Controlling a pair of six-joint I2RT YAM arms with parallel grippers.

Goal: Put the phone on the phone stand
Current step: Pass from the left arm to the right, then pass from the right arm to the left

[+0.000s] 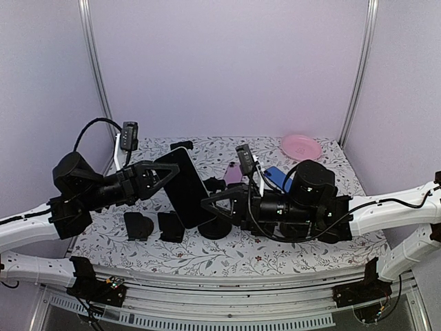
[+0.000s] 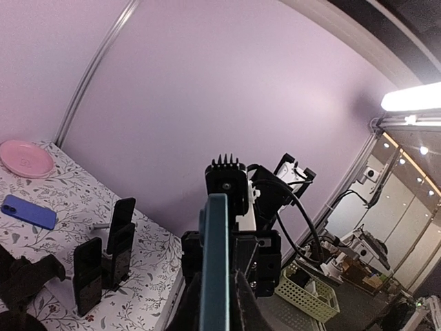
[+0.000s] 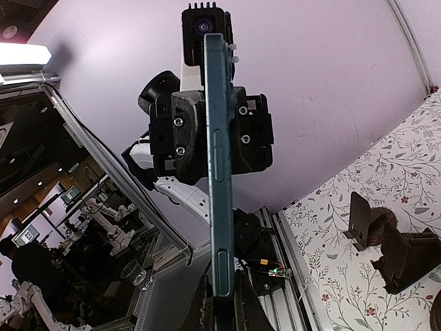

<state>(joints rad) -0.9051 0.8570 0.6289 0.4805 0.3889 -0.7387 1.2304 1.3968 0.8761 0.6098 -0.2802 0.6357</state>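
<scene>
Floral table (image 1: 275,255); phone (image 1: 185,183) aloft, long axis far-left to near-right.

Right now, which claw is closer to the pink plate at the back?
Right. The right gripper, shut on the phone mid-table, sits nearer the pink plate; the left gripper clamps the same phone farther left.

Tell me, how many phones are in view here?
3: a black phone gripped by the left claw and right claw, a pink phone just behind it, a blue phone right of that. More may be hidden.
</scene>
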